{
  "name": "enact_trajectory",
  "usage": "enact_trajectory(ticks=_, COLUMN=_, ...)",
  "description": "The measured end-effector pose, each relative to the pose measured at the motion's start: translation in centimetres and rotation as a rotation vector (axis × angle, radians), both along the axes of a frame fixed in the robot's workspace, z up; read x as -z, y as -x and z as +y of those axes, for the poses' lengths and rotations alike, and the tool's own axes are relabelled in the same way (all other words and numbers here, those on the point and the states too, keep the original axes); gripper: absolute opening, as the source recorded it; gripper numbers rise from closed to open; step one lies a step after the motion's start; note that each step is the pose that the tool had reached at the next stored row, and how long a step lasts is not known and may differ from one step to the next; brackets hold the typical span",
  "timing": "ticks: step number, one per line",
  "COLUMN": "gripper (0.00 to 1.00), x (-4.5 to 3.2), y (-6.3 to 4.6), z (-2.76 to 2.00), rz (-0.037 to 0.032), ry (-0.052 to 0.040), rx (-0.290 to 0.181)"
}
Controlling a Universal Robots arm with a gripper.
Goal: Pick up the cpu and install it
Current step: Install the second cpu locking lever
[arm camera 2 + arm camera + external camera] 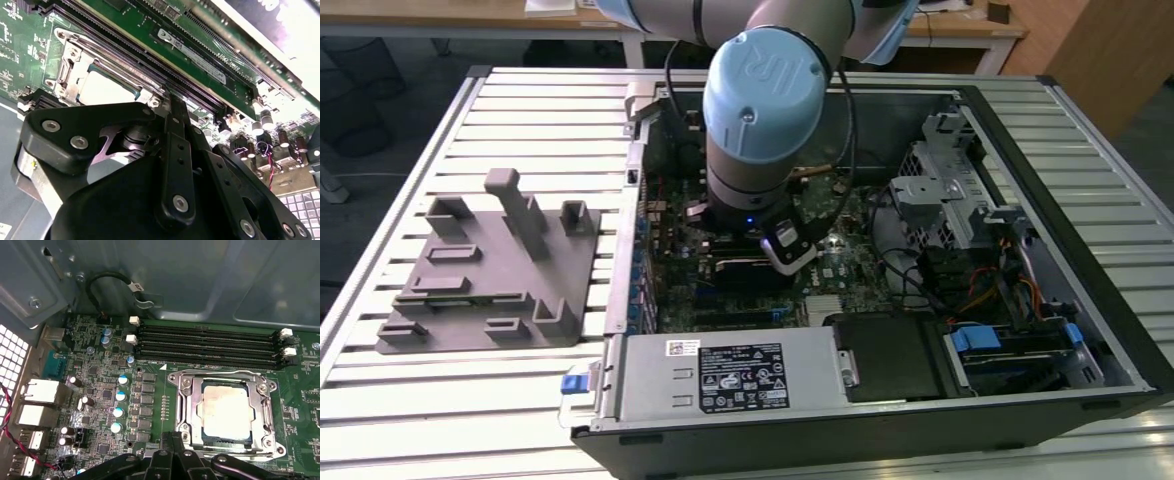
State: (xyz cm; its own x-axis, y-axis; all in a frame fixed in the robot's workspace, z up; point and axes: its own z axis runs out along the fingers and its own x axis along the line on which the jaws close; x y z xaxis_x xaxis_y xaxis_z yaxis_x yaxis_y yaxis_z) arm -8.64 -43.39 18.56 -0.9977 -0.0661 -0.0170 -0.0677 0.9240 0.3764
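The cpu (226, 410) lies flat in its socket frame (182, 405) on the motherboard (100, 390), silvery top up, apparently seated. My gripper (172, 440) hangs just beside the frame's edge, fingers (165, 447) pressed together, holding nothing. Memory slots (205, 345) run along the far side. Judgement: seating looks square; keep clear of the frame and check the corners sit level.

grey fixture (487, 270) beside open pc case (1067, 250) on slatted table (400, 400)
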Motion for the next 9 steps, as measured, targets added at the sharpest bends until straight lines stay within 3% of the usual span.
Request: enact_trajectory(ticks=9, gripper=0.11, x=0.34, y=0.07, z=0.03, rz=0.0000, ry=0.0052, rx=0.000)
